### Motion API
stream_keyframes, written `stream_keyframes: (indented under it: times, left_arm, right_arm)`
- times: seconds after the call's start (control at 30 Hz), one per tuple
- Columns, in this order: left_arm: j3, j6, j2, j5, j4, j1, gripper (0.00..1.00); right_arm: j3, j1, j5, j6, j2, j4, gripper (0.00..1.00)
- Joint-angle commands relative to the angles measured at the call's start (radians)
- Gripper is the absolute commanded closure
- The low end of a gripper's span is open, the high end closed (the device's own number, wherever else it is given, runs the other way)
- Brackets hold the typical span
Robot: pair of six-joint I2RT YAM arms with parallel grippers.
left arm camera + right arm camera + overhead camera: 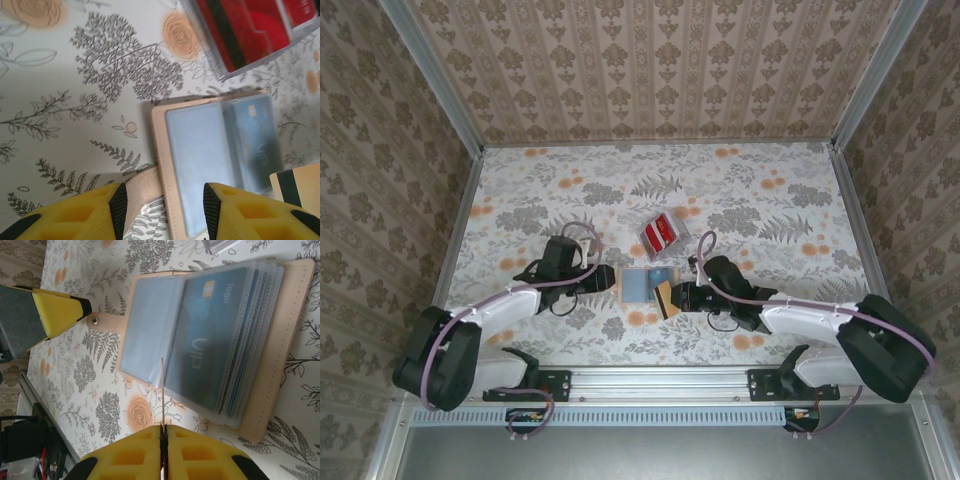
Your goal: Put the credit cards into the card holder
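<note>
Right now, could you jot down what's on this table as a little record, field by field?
card holder: lying open on the floral table, clear sleeves showing
in a sleeve: one blue card
red credit cards: piled in a clear tray, on the far side of the holder
left claw: open, fingers either side of the holder's snap tab
right claw: shut on a tan card with a dark stripe, at the holder's edge
</note>
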Motion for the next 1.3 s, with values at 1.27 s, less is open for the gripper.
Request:
stream_keyframes:
  times: [1.27]
  left_arm:
    - [0.013,0.036,0.140,0.036,0.061,-0.001,0.67]
  right_arm:
    - [0.111,-0.025,0.071,0.140,0.239,0.167,0.89]
